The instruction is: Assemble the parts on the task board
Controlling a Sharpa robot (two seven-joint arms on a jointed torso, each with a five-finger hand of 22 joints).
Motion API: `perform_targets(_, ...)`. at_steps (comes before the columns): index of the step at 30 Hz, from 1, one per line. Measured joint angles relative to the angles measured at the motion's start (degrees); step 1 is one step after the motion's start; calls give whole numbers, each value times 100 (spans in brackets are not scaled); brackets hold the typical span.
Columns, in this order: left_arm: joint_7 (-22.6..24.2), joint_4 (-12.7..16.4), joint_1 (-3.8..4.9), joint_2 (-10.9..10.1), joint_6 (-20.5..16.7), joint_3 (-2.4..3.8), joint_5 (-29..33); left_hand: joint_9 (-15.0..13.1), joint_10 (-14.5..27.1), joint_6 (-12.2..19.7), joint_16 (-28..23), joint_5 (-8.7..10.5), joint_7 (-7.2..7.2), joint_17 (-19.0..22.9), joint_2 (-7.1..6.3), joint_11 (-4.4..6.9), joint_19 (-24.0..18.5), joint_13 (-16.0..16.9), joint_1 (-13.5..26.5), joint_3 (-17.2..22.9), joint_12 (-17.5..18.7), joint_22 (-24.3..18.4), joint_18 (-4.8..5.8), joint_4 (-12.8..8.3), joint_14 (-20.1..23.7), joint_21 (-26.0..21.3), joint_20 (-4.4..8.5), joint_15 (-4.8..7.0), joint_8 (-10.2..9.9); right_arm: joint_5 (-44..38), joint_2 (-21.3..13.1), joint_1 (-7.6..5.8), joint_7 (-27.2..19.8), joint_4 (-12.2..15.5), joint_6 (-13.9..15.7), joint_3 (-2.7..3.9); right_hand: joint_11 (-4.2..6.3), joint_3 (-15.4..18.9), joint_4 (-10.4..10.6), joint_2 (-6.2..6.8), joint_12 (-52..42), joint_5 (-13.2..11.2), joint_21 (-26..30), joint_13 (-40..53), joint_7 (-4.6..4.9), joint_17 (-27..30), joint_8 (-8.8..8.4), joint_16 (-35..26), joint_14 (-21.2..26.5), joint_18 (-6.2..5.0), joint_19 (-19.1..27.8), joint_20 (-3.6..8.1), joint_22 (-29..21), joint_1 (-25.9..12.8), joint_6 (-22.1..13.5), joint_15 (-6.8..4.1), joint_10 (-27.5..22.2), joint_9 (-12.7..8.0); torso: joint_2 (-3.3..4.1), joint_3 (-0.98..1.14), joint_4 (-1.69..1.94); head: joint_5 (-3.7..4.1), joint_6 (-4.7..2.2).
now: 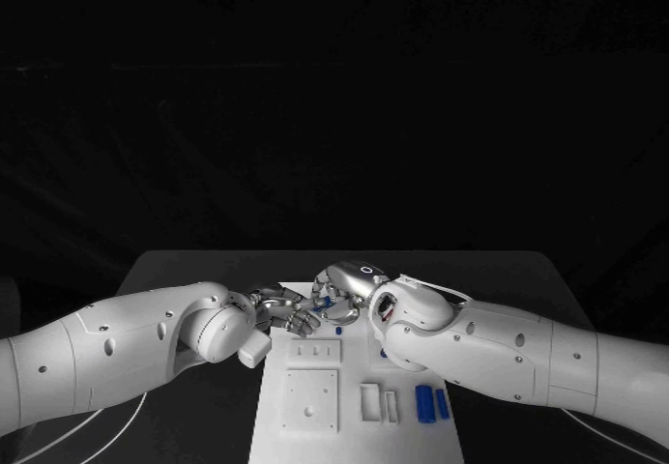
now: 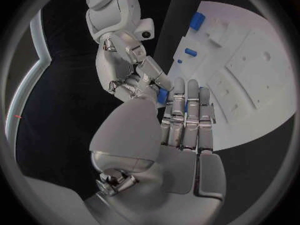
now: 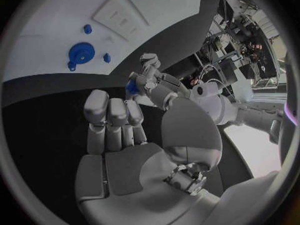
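Both robot hands meet over the board's (image 1: 356,440) far end: the right robot hand (image 1: 341,285) and the left robot hand are at one small blue part (image 1: 322,303), and which one grips it is unclear.

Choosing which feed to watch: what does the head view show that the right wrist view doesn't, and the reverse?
Head view: two blue pegs lying at the near end of the board. Right wrist view: a blue gear on the board. Both: the board, and the left hand and right hand meeting at a blue part; which one grips it is unclear.
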State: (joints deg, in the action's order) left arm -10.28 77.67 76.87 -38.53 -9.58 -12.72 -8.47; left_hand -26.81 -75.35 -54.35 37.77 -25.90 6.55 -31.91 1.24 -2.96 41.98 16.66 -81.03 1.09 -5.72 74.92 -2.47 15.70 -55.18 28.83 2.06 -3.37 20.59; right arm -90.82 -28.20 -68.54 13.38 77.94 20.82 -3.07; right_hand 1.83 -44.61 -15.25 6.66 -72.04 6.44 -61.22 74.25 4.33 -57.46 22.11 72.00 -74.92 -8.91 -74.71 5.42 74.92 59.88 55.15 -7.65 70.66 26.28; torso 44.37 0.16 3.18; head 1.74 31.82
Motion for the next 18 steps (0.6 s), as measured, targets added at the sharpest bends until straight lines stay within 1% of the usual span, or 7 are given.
perform_targets(3,-1,0,0,0,0,0,-1,-1,-20,-23,21,0,-4,0,61,20,0,5,-74,-39,0,0,3,-8,0,0,0,0,0,0,2,3,-2,-1,0,0,0,0,0,1,0,0,0,0,0,0,-1,0,0,-1,0,0,0,0,0,0,0,0,1,0,1,-2,3)
perform_targets(4,-1,0,0,0,0,0,-2,-1,-21,-32,21,0,-13,0,90,21,0,12,-103,-39,0,0,27,-8,0,0,0,0,-1,0,2,3,-2,-1,0,-1,0,0,0,7,0,0,0,0,0,0,-1,0,0,-3,0,0,0,-7,0,0,0,0,1,0,1,-3,4)
perform_targets(6,-1,-1,0,0,1,0,-2,-1,-41,-41,21,0,-23,0,103,2,0,12,-163,-63,0,0,27,-2,0,0,0,0,-2,0,1,4,-3,-2,0,-2,0,0,0,7,0,0,0,0,0,0,-2,0,1,-4,0,0,0,-6,0,1,0,0,1,0,1,-3,5)
perform_targets(10,-4,-2,0,1,3,0,-3,-2,-54,-41,43,0,-23,0,133,16,0,19,-193,-93,0,0,28,14,0,0,0,0,-18,0,-1,6,-5,-2,0,-2,0,0,0,6,0,0,0,2,0,0,-3,0,1,-5,0,0,0,-6,0,1,0,0,1,1,-2,-4,7)
perform_targets(11,-6,-2,0,2,3,0,-3,-3,-61,-53,43,0,-15,-7,113,22,0,24,-213,-121,0,-1,28,11,-11,0,0,11,-17,0,-2,6,-6,-3,0,-2,0,0,0,6,0,-1,0,2,0,1,-4,0,1,-5,0,0,0,-5,0,2,0,1,1,1,-1,-2,9)
perform_targets(18,-13,-7,0,1,2,0,-5,-5,-219,-109,173,28,20,-47,152,91,23,78,-370,-260,-67,-1,29,54,-92,0,46,92,55,1,-3,10,-17,1,0,-2,0,-15,-16,-2,0,-1,0,2,-1,-3,-24,0,1,-9,0,0,0,3,1,3,0,2,2,1,0,13,8)
